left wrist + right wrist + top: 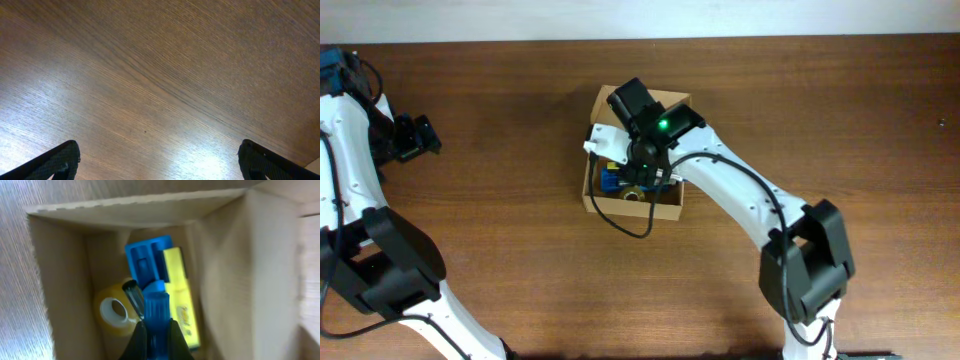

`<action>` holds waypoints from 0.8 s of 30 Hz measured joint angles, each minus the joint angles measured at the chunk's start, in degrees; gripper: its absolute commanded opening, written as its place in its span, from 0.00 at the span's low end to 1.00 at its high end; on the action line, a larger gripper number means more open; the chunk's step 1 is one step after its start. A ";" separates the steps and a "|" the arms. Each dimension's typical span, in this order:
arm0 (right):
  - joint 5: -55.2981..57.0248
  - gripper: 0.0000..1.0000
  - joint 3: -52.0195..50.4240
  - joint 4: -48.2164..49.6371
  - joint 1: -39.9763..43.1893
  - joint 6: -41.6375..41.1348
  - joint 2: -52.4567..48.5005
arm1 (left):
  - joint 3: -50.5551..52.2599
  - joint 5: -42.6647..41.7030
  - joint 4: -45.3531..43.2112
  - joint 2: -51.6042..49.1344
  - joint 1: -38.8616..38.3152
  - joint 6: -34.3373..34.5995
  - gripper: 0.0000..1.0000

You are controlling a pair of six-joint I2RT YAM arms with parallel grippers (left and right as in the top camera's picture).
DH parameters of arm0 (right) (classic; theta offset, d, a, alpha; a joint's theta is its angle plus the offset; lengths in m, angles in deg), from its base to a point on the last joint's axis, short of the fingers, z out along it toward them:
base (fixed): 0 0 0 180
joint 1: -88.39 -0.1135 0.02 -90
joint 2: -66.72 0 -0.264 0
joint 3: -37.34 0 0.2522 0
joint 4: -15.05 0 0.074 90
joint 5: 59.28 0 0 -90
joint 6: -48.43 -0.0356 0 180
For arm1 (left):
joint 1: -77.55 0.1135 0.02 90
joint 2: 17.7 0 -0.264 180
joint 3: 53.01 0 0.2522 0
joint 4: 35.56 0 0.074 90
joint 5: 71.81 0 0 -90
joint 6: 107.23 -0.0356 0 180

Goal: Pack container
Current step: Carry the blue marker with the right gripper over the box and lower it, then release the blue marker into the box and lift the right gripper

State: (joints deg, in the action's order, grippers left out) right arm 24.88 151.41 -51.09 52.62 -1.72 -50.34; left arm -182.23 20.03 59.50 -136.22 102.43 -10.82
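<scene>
Left gripper [159, 159] idles well left of the small tan cardboard box [665, 207], jaws wide apart over the brown wooden tabletop [520, 250]. The box sits mouth-up, and its long axis looks near-to-far. Right gripper [156, 340] is over its mouth, jaws clamped on a blue plastic marker [157, 307], so I'd say it's mid-drop-off: next, release and lift out.

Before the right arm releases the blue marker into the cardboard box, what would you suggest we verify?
1. Right gripper shut on the blue marker: ok.
2. Marker pointed into the open tan cardboard box: ok.
3. Free floor among the blue plastic case, yellow block, yellowish tape roll and black pen: cannot tell.
4. Black cable clear of the box rim: not ok, it loops across the front edge.
5. Left gripper open over the bare wooden table, away from the box: ok.
</scene>
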 measured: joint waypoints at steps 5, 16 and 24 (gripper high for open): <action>-1.18 0.04 0.00 -0.09 0.00 -0.02 -3.23 | 0.00 0.00 0.00 0.00 0.00 0.00 1.00; -2.82 0.04 0.00 -0.09 -0.98 -0.15 -3.93 | 0.00 0.00 0.00 0.00 0.00 0.00 1.00; -3.13 0.03 0.04 -0.07 -4.57 -0.39 -3.96 | 0.00 0.00 0.00 0.00 0.00 0.00 1.00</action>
State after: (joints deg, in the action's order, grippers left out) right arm 21.75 151.45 -51.16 48.05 -2.11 -54.29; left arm -182.23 20.03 59.50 -136.22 102.43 -10.82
